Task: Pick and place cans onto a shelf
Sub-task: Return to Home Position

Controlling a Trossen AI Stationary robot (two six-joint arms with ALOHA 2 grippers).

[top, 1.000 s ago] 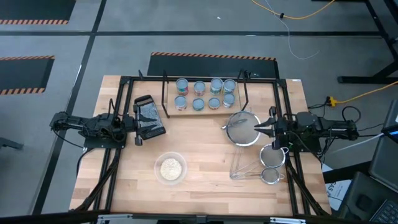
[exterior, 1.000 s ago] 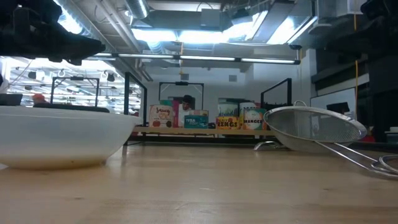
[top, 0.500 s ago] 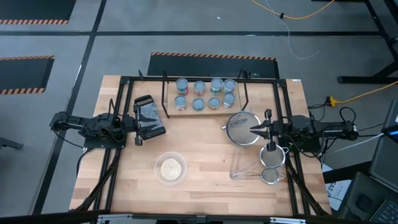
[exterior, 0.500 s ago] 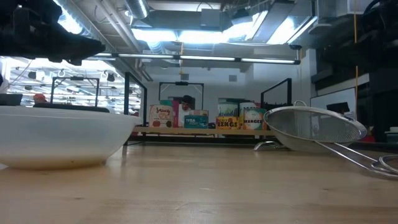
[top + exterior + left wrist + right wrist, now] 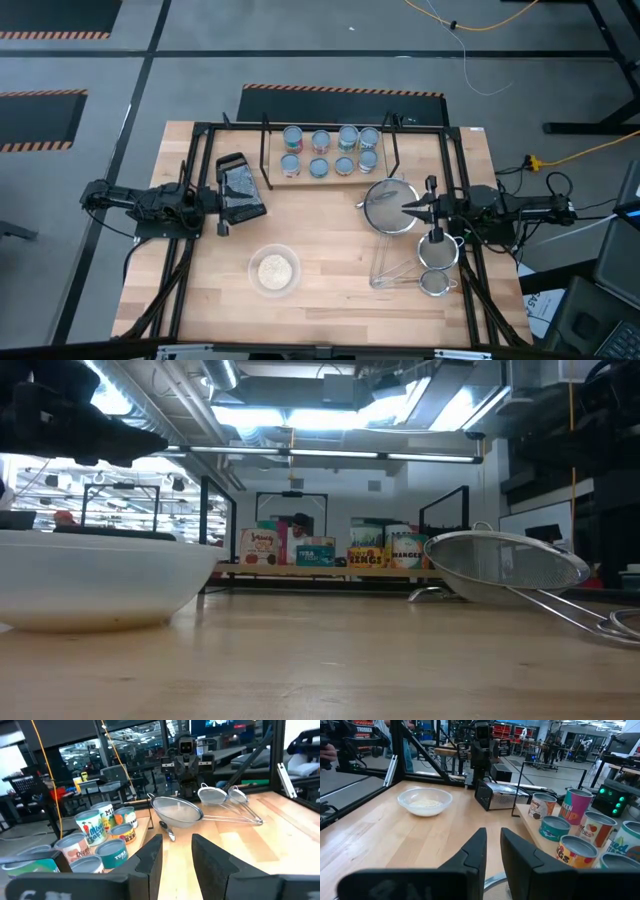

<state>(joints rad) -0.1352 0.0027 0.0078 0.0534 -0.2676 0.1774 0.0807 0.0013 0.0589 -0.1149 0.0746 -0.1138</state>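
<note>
Several cans [image 5: 325, 152] with pale round tops stand upright in two rows on the light-wood shelf board [image 5: 300, 178] at the table's far middle. They also show in the left wrist view [image 5: 95, 827], the right wrist view [image 5: 572, 837] and the low view [image 5: 330, 550]. My left gripper [image 5: 222, 205] hovers at the table's left, over a black mesh object, its fingers [image 5: 176, 855] a little apart and empty. My right gripper [image 5: 408, 208] hovers at the table's right over a large strainer, its fingers [image 5: 493, 852] narrowly apart and empty.
A large wire strainer [image 5: 390, 205] and two smaller ones [image 5: 437, 252] lie at the right. A clear bowl of pale grains [image 5: 275, 270] stands near the front middle. A black mesh object [image 5: 241, 190] lies left of the shelf. Black frame rails [image 5: 190, 230] run along both sides.
My right gripper has moved a little toward the table's left edge, farther over the large strainer. The cans and the shelf have stayed where they were.
</note>
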